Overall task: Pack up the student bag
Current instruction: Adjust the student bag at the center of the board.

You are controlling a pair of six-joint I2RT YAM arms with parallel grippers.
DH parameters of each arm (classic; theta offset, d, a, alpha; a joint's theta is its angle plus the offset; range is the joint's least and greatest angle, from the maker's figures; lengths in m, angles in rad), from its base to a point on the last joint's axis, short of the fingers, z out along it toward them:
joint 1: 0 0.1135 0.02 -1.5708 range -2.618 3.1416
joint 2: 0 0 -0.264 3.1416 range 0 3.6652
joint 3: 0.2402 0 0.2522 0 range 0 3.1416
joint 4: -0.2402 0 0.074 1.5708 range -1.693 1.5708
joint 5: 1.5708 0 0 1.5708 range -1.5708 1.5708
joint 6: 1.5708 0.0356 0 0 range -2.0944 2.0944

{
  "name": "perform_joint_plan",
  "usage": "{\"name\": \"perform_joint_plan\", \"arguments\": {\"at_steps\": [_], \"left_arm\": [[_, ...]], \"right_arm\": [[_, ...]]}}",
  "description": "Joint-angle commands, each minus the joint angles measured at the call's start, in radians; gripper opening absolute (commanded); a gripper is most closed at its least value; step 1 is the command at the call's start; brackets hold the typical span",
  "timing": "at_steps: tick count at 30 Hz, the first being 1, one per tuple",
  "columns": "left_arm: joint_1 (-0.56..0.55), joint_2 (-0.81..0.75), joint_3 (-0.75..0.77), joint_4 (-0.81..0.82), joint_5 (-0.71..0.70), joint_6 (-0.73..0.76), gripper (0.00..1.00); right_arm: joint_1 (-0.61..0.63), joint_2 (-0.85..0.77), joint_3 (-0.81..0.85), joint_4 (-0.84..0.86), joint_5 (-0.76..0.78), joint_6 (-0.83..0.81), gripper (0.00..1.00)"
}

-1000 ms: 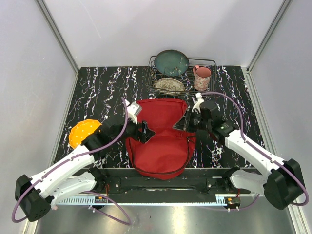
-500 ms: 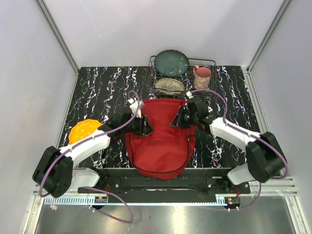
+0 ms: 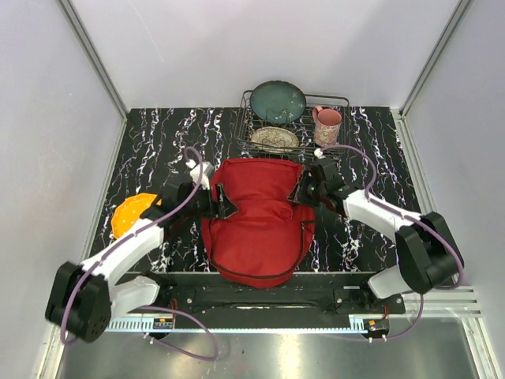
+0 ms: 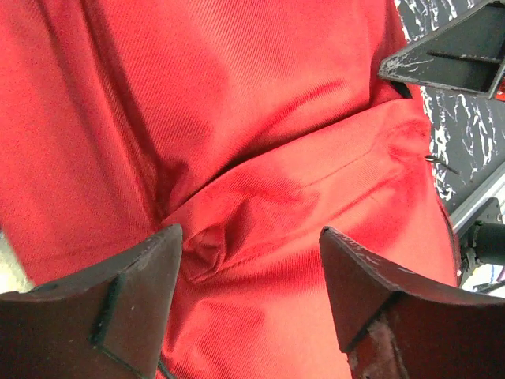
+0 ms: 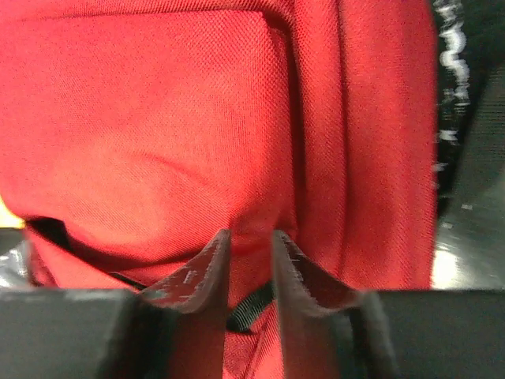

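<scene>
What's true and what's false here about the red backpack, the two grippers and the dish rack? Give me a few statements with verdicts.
1. The red fabric backpack lies between the left gripper and the right gripper. True.
2. The left gripper is shut. False: its fingers stand wide apart over red fabric.
3. The pink mug stands on the backpack. False: it is at the right end of the wire dish rack.
4. The dark green round plate stands in the rack. True.

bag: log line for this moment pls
bag: lying flat | left gripper: open over a fold | right gripper: shut on bag fabric
</scene>
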Motion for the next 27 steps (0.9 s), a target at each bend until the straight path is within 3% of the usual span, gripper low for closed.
{"name": "perform_joint_plan", "arguments": {"at_steps": [1,3,4,5,8,10,15,22,23,27], "left_arm": [[0.011,-0.196,-0.019,-0.137,-0.059,0.014,0.78],[0.011,-0.329,-0.014,-0.212,-0.173,0.008,0.92],[0.011,-0.373,-0.014,-0.238,-0.226,0.002,0.98],[0.011,-0.444,-0.015,-0.260,-0.336,-0.007,0.99],[0.014,-0.512,-0.043,-0.324,-0.479,-0.061,0.99],[0.016,-0.502,-0.067,-0.349,-0.475,-0.111,0.99],[0.016,-0.388,-0.150,-0.285,-0.342,-0.180,0.99],[0.015,-0.255,-0.293,-0.029,-0.079,-0.237,0.99],[0.011,-0.229,-0.310,0.017,-0.049,-0.265,0.99],[-0.034,-0.177,-0.345,0.241,0.034,-0.331,0.99]], "right_arm": [[-0.020,-0.139,-0.026,-0.118,0.141,-0.076,0.48],[-0.021,-0.242,-0.007,-0.179,0.183,-0.096,0.79],[-0.023,-0.277,-0.007,-0.196,0.200,-0.091,0.86],[-0.023,-0.346,-0.007,-0.218,0.222,-0.090,0.90],[-0.026,-0.444,-0.038,-0.238,0.220,-0.047,0.97],[-0.026,-0.465,-0.079,-0.238,0.181,0.013,0.97],[-0.026,-0.449,-0.244,-0.115,-0.086,0.149,0.98],[-0.025,-0.428,-0.420,0.009,-0.146,0.271,0.99],[-0.026,-0.404,-0.424,0.036,-0.163,0.272,0.96],[-0.026,-0.347,-0.353,0.020,-0.140,0.228,0.58]]}}
